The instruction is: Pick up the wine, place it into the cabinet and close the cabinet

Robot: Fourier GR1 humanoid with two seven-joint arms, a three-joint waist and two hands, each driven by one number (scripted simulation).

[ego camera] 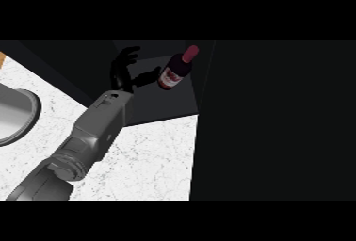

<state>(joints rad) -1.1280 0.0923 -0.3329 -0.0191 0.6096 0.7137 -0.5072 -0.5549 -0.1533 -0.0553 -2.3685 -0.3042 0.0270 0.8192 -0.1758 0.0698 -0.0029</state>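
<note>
Head view. Nearest, a grey forearm (83, 146) enters from the lower left edge and runs diagonally up and to the right across the white marbled counter (149, 160). Only one arm shows; from its entry at the view's left it reads as the left arm.

At the left edge, a round metal object stands on the counter, only partly in view, well apart from the arm.

Farther on, the counter ends at the dark cabinet (156, 106) interior. A large black panel (271, 122), apparently the cabinet's open door, fills the right side.

Farthest, the left hand (125, 68) is inside the cabinet opening. Fingers are spread and relaxed, pointing away, curled round nothing; the thumb reaches right toward the bottle.

The wine (175, 71) is inside the cabinet, just right of the hand, tilted with its red-capped neck to the upper right. Its label faces the view. The thumb tip lies at or just beside the bottle's lower body; contact cannot be confirmed.
</note>
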